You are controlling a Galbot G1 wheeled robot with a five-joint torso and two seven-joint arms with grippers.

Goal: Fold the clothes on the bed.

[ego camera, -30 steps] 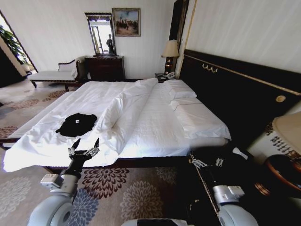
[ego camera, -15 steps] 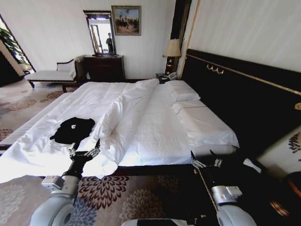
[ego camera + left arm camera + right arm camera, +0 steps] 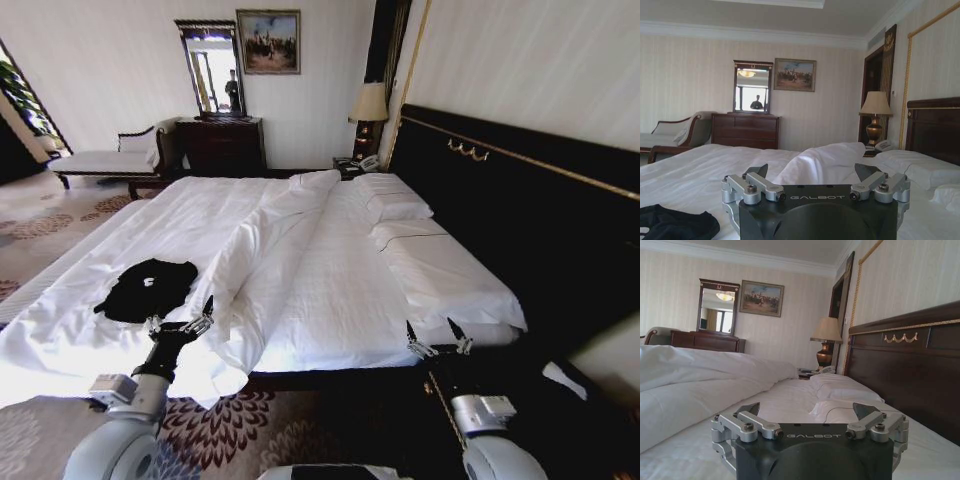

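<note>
Black T-shirt point(image 3: 143, 289) beyond spread left gripper point(image 3: 181, 318)

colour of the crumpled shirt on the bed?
Black cotton T-shirt with a small white mark, lying on the white duvet; clearest in the head view.

Daylight pours in from the robot's left, beyond the bench, and the near corner of the white duvet point(image 3: 60, 345) glares so hard that its folds wash out. The headboard point(image 3: 520, 210) and the floor at the right sink into deep shadow with little detail. The head view bows straight lines outward toward its edges. A ceiling light glints in the mirror point(image 3: 716, 307). In both wrist views the room looks soft and hazy, the walls evenly and dimly lit, the lamp point(image 3: 875, 116) unlit.
</note>
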